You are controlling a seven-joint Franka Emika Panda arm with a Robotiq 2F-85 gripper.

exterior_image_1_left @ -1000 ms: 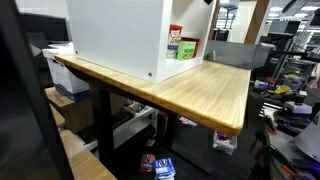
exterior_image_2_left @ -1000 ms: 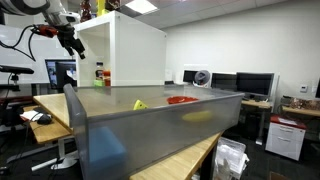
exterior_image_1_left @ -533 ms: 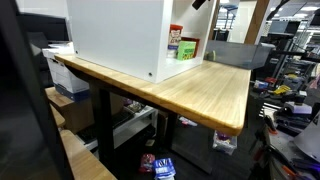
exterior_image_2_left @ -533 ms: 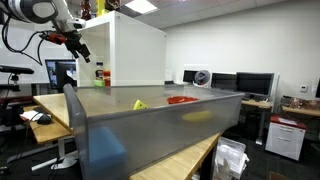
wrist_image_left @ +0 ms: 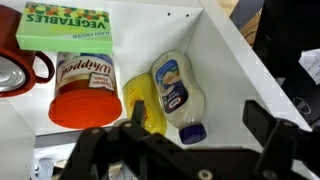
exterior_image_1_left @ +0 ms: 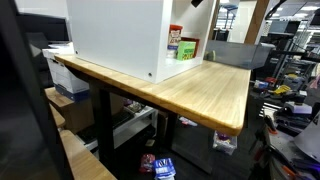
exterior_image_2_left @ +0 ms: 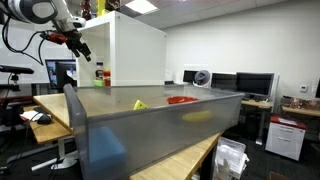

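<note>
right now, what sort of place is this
Most likely a lab or office: computer monitors, ceiling light panels, and a white cabinet holding a mayonnaise bottle on a wooden workbench.

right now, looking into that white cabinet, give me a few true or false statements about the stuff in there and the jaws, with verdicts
1. The jaws stand open and hold nothing. True.
2. The mayonnaise bottle has a red cap. False: its cap is blue.
3. The yellow bottle sits between the frosting jar and the mayonnaise bottle. True.
4. The green vegetables box sits out on the tabletop, away from the shelf. False: it is inside the white cabinet, next to the jar.
5. A red mug shows at the edge of the wrist view, next to the jar. True.
</note>
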